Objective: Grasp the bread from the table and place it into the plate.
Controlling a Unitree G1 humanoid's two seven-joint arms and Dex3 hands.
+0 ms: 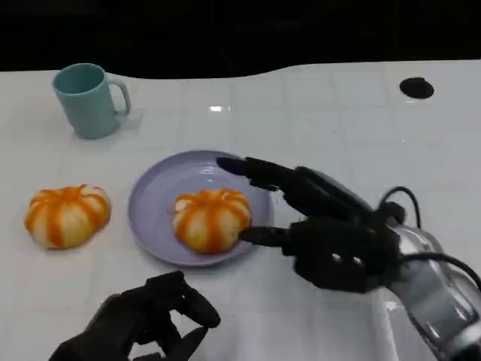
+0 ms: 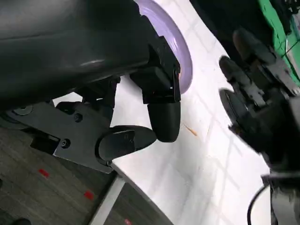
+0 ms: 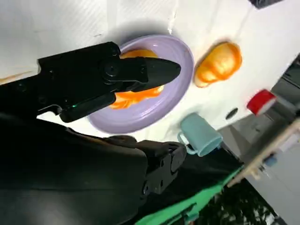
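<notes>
Bread on purple plate, right hand spread beside it

Black hand, silver forearm, black cable

Bare table right of plate; mug stands far-left.

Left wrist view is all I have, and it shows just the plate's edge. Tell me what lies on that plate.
Observer: One orange-striped bread lies on the purple plate.
Operator: Report the right hand.
Observer: The right hand is at the plate's right side, fingers spread above the plate, not closed on that bread.
Operator: Name what else is on the table.
Observer: A second bread lies left of the plate, and a teal mug stands behind it.
</notes>
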